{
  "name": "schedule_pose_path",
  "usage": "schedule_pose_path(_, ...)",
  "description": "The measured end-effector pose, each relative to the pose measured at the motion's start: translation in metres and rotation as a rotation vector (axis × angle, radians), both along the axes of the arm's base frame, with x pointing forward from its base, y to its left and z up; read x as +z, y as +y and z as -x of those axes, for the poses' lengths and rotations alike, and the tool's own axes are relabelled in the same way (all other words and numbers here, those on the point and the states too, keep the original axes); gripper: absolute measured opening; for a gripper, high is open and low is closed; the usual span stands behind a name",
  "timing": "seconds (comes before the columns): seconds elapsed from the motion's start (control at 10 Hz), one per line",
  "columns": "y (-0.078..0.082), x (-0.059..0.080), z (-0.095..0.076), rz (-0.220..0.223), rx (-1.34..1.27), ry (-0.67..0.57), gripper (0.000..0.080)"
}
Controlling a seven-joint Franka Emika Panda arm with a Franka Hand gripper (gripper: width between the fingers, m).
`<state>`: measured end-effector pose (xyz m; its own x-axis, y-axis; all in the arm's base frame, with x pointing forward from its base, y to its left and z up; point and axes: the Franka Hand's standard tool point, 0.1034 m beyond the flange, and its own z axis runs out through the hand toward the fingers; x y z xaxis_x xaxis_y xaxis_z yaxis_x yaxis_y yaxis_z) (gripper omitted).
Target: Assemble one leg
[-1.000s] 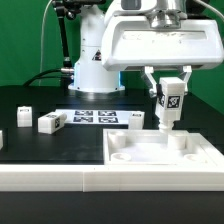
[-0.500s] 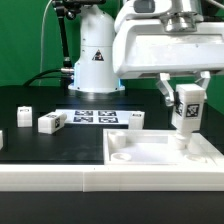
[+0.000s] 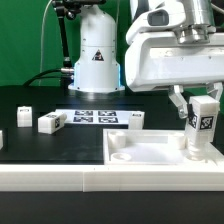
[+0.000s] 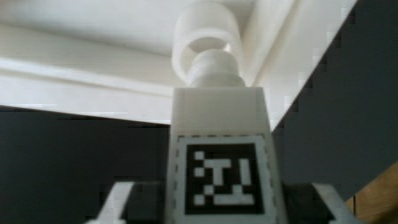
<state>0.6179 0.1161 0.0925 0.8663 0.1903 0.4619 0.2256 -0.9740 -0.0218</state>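
My gripper (image 3: 203, 112) is shut on a leg (image 3: 203, 122), a white oblong block with a black-and-white tag, held upright. Its lower end is at the near right corner of the large white tray-like piece (image 3: 150, 160), on the exterior view's right. In the wrist view the leg (image 4: 222, 140) fills the middle, its tag facing the camera, its round tip pointing at a rounded white fitting in the tray's corner (image 4: 208, 35). Whether tip and fitting touch I cannot tell. The fingers (image 4: 125, 200) flank the leg's sides.
Three more legs lie on the black table: one (image 3: 52, 122) left of the marker board (image 3: 95, 117), one (image 3: 24, 116) farther left, one (image 3: 133, 119) right of the board. The robot base (image 3: 95, 55) stands behind. A white ledge (image 3: 50, 178) runs along the front.
My gripper has carried the leg toward the exterior view's right and slightly down, from over the tray's middle back to its near right corner.
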Motion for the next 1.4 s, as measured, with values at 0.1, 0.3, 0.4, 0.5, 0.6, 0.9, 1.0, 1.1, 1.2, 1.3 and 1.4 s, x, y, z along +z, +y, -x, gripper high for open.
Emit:
schedule_pose_path(0.1, 0.0, -0.003, 0.0, 0.001, 0.001, -0.008, 0.0291)
schedule_pose_path(0.3, 0.0, -0.006, 0.001, 0.002, 0.001, -0.011, 0.0291)
schedule_pose_path(0.4, -0.001, -0.01, 0.002, 0.003, 0.001, -0.008, 0.0291)
schedule_pose_path(0.5, -0.002, -0.016, 0.004, 0.005, 0.002, -0.004, 0.0291)
schedule_pose_path(0.6, -0.003, -0.02, 0.005, 0.008, 0.004, -0.004, 0.0291)
schedule_pose_path(0.9, -0.002, -0.021, 0.003, 0.006, 0.002, -0.045, 0.0291)
schedule_pose_path(1.0, -0.002, -0.021, 0.003, 0.006, 0.002, -0.046, 0.0291)
schedule_pose_path(1.1, -0.002, -0.021, 0.003, 0.006, 0.002, -0.045, 0.0291)
schedule_pose_path(1.2, -0.002, -0.021, 0.003, 0.006, 0.002, -0.045, 0.0473)
schedule_pose_path(1.3, -0.002, -0.021, 0.003, 0.006, 0.002, -0.045, 0.0587)
schedule_pose_path(1.4, -0.002, -0.021, 0.003, 0.006, 0.002, -0.045, 0.0587)
